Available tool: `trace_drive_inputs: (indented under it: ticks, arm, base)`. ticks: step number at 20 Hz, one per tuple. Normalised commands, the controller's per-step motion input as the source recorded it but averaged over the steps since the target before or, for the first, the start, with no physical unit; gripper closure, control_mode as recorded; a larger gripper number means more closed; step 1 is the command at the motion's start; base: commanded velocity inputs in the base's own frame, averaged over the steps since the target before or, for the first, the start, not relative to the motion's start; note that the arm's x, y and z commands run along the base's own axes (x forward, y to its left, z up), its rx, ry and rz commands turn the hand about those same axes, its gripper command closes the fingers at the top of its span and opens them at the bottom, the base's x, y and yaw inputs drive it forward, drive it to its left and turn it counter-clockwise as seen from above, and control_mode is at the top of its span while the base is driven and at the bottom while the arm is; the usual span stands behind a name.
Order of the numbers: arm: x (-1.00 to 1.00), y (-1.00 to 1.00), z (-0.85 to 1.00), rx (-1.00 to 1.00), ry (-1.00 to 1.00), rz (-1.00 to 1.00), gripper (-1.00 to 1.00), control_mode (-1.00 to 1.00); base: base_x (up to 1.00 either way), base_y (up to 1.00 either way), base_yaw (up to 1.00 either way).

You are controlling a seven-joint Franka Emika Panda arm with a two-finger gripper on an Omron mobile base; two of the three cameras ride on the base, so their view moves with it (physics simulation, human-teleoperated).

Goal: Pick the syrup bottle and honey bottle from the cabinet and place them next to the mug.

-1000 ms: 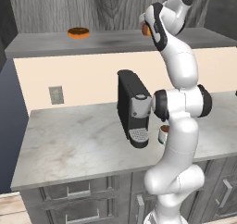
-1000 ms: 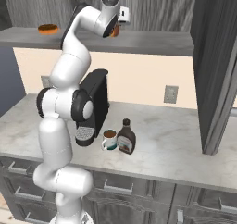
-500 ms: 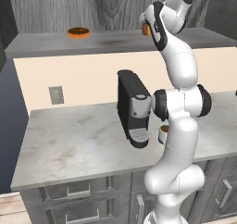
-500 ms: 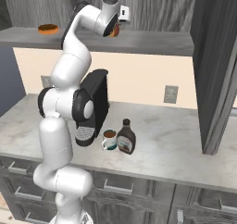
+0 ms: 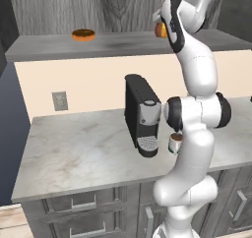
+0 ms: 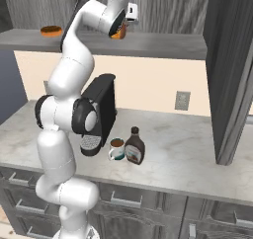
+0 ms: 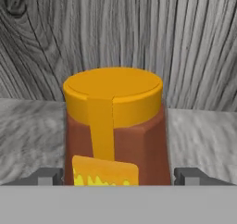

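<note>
On cabinet (image 6: 163, 45) ledge, near back wall: honey bottle (image 7: 115, 130) upright clamped between gripper (image 7: 119, 176) fingertips. Down on surface (image 6: 188, 154): syrup bottle (image 6: 134, 146) touching mug (image 6: 117, 148).

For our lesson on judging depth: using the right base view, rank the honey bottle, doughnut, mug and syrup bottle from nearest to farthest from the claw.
1. Honey bottle, on the cabinet ledge, right at the claw.
2. Doughnut, along the same ledge, toward its left end.
3. Mug and syrup bottle, side by side on the counter below; too close to call.
</note>
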Motion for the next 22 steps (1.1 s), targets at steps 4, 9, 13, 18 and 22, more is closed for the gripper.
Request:
trace_drive_inputs:
  ticks: [4, 9, 13, 18, 22]
  arm:
    - [-1.0, 0.01, 0.0, 0.0, -0.04, 0.0, 1.0, -1.0]
    - [-1.0, 0.03, 0.0, 0.0, -0.08, 0.0, 1.0, -1.0]
    - [-1.0, 0.0, -0.01, 0.0, -0.15, 0.02, 1.0, -1.0]
    - [-1.0, 0.0, -0.1, 0.01, -0.16, 0.04, 1.0, -1.0]
    - [-1.0, 0.0, -0.18, 0.01, -0.14, 0.06, 1.0, -1.0]
  base:
    - [0.0, 0.0, 0.0]
    - [0.0, 0.0, 0.0]
    - [0.0, 0.0, 0.0]
    - [0.0, 0.0, 0.0]
    - [0.0, 0.0, 0.0]
